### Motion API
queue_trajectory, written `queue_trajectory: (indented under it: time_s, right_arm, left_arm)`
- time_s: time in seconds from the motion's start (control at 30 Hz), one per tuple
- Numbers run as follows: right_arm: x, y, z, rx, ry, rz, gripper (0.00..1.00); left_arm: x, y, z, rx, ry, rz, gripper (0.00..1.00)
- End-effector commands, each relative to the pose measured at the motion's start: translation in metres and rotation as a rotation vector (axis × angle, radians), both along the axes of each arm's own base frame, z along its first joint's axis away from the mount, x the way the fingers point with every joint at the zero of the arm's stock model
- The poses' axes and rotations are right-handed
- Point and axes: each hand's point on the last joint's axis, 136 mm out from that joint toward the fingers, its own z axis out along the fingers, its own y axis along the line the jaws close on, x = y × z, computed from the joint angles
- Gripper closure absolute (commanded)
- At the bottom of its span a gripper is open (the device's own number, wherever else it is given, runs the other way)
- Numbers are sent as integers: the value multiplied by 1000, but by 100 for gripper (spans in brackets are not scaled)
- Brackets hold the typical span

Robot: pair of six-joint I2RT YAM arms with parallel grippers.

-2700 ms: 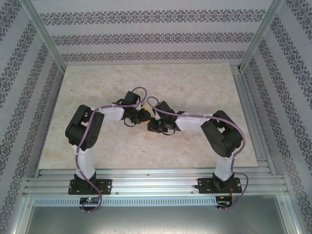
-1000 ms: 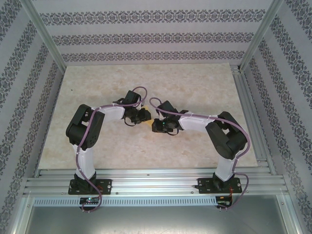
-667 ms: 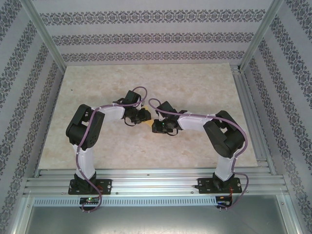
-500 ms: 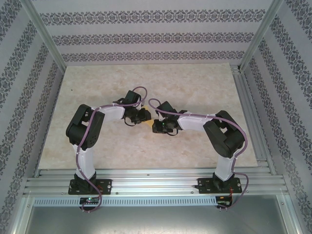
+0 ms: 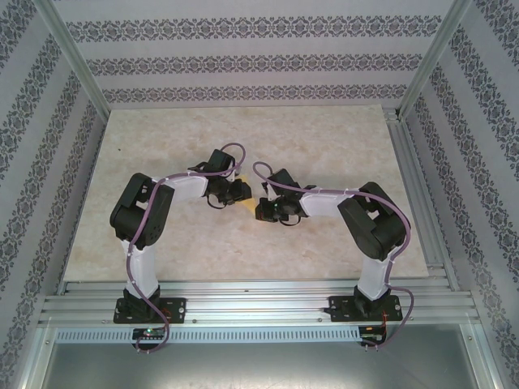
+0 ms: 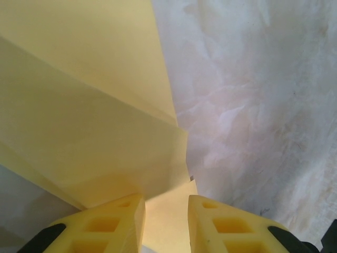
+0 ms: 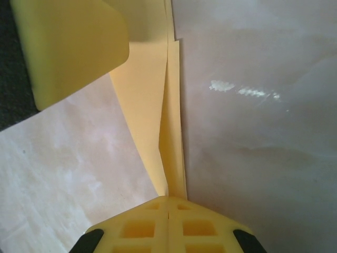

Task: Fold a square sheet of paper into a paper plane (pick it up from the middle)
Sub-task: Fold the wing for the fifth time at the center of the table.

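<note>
While in right pincer (image 7: 168, 203), paper plane (image 7: 152, 105).

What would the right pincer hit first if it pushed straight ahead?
The right pincer, shut, meets the folded paper it pinches; beyond, probably the left pincer's finger, depth unclear.

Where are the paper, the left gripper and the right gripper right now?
paper (image 6: 89, 142), left wrist view, on the broad folded layer.
left gripper (image 6: 166, 203), left wrist view, midway between its yellow fingertips.
right gripper (image 7: 168, 200), right wrist view, at the seam where its closed fingertips meet.
</note>
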Motion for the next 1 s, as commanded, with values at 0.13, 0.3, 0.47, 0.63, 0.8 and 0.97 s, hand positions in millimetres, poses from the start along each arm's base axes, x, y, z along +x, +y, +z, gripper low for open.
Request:
queue_trajectory:
  time_s: [0.13, 0.3, 0.47, 0.63, 0.8, 0.97]
  right_arm:
    - [10, 5, 14, 171, 22, -58, 100]
    - [13, 4, 14, 213, 45, -86, 100]
    - [14, 2, 12, 219, 61, -99, 100]
    - [13, 1, 11, 212, 71, -103, 100]
    - [13, 0, 11, 207, 71, -106, 98]
    - [15, -2, 17, 204, 53, -108, 91]
  left_arm:
    - [-6, -13, 19, -52, -51, -55, 67]
    - [-16, -21, 24, -100, -52, -80, 66]
    - [-24, -26, 19, -100, -40, -108, 67]
    - [-22, -22, 8, -66, -29, -94, 68]
    - [-14, -23, 4, -50, -26, -77, 69]
    - [-10, -21, 0, -30, -10, -51, 69]
